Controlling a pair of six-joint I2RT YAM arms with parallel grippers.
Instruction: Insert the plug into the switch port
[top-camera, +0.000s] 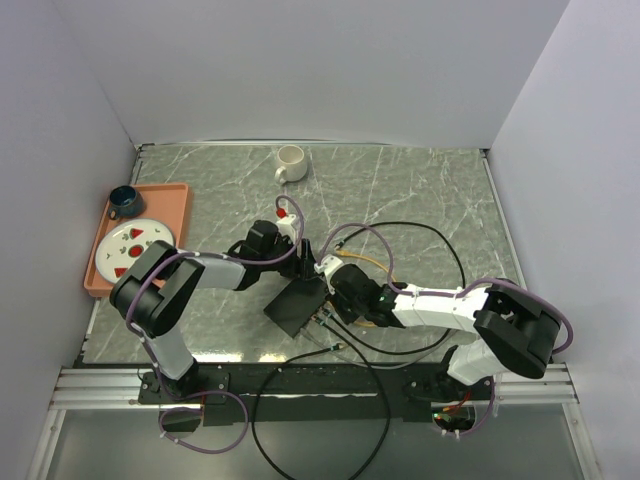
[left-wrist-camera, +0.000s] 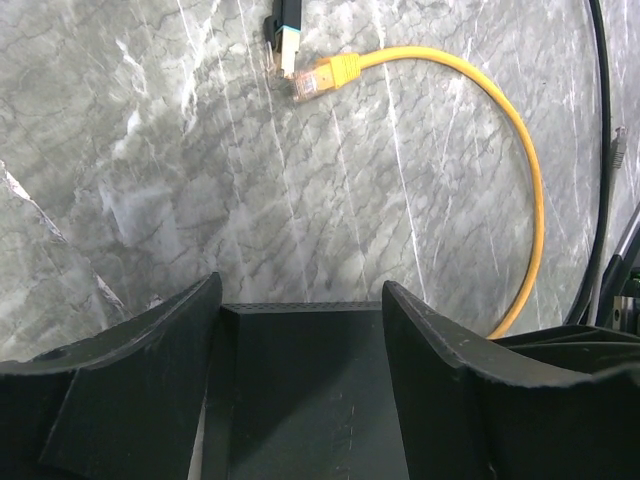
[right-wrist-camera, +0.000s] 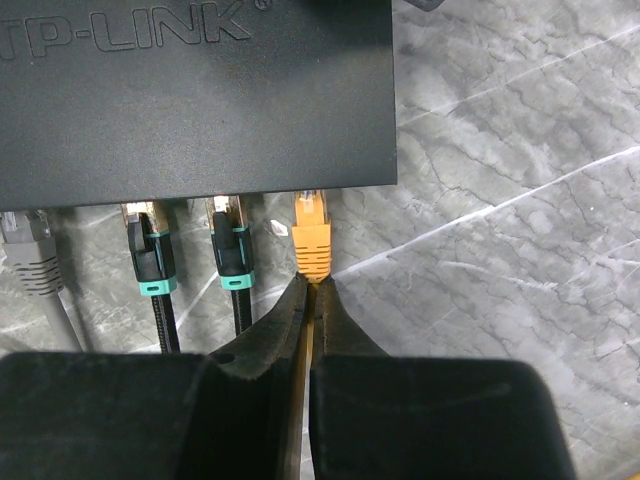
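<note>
Right wrist view: right pincer (right-wrist-camera: 312, 288) clamps orange network plug (right-wrist-camera: 311, 235), tip at matte-black flat switch box (right-wrist-camera: 200, 110); left pincer (left-wrist-camera: 302, 290) open astride it. Insertion step; next likely needs a straight push.

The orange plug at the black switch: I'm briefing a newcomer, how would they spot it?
Find the flat matte-black rectangular switch box lettered TP-LINK. Four plugs line one narrow edge; the orange plug ends the row, with the right gripper shut behind it. The others are two black teal-banded plugs and a grey plug.
</note>
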